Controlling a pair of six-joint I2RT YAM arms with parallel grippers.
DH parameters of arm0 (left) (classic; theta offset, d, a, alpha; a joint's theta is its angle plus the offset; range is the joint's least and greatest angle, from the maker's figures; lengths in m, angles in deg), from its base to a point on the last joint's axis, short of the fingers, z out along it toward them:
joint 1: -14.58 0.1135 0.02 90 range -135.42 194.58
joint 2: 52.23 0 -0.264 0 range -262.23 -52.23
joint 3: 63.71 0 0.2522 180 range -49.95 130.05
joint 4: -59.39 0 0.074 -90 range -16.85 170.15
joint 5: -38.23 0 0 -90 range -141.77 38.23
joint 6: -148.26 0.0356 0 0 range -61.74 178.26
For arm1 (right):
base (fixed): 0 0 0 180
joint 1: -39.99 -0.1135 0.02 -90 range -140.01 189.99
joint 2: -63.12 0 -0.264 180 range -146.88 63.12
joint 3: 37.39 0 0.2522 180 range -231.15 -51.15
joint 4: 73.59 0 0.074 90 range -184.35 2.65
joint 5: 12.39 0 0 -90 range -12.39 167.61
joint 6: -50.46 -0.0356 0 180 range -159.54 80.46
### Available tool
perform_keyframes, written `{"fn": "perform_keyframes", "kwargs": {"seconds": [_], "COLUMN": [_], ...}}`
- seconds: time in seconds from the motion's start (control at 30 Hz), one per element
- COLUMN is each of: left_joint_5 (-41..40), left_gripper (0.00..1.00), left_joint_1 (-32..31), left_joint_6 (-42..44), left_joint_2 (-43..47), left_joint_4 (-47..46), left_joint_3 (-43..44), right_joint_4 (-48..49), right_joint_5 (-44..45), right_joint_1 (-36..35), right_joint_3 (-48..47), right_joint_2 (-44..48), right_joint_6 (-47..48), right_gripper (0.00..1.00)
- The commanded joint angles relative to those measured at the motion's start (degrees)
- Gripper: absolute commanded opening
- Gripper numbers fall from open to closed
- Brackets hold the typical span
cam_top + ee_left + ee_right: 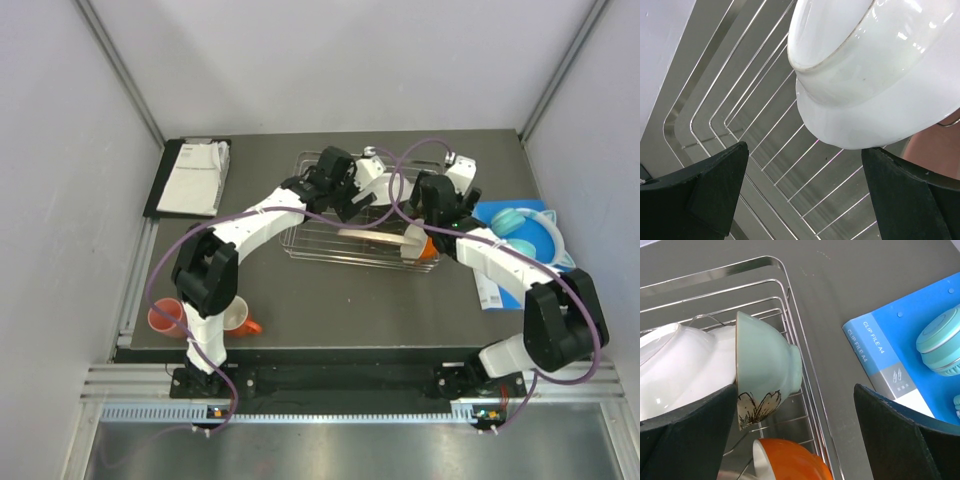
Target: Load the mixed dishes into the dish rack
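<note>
Black fingers [715, 190] of the left end effector [804, 150] spread wide and empty over the dish rack [705, 125] beside a white bowl [875, 90]. The right end effector [795, 387], equally open and empty, hovers by the mint bowl [767, 365] at the rim. A pink cup [165, 318] and an orange mug [242, 320] wait on the bench [350, 310] by the left base, so that arm probably must lift clear of the wires and swing back.

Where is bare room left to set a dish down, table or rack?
Widest bare patch: table in front of the dish rack, between the loose orange mug and the blue file. A narrower strip lies between the black tray and the rack. Inside, the left end is bare wire; the right end is crowded: white bowl, mint bowl, racked orange bowl.
</note>
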Motion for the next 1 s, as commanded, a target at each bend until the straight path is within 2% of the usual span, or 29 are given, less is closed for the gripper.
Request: {"fn": "perform_keyframes", "kwargs": {"seconds": [0.0, 0.27, 0.67, 0.97], "left_joint_5": [-0.3, -1.3, -1.1, 0.2], "left_gripper": [0.99, 0.99, 0.99, 0.99], "left_joint_1": [-0.7, -0.7, -0.8, -1.4], "left_joint_6": [-0.8, -0.6, 1.9, 1.3], "left_joint_2": [1.2, 1.4, 0.3, -0.1], "left_joint_4": [-4.5, -3.3, -2.8, -2.8], "left_joint_3": [3.3, 5.9, 10.8, 10.7], "right_joint_4": [3.6, 3.2, -0.6, -4.7], "right_joint_5": [-0.6, -1.3, 3.0, 3.0], "right_joint_1": [0.4, 0.4, 2.1, 2.8], "right_joint_3": [-0.4, -0.2, 8.7, 9.5], "right_joint_2": [-2.8, -4.0, 4.7, 8.0], "right_joint_6": [-1.1, -2.0, -2.6, -3.9], "right_gripper": [1.00, 1.00, 1.00, 1.00]}}
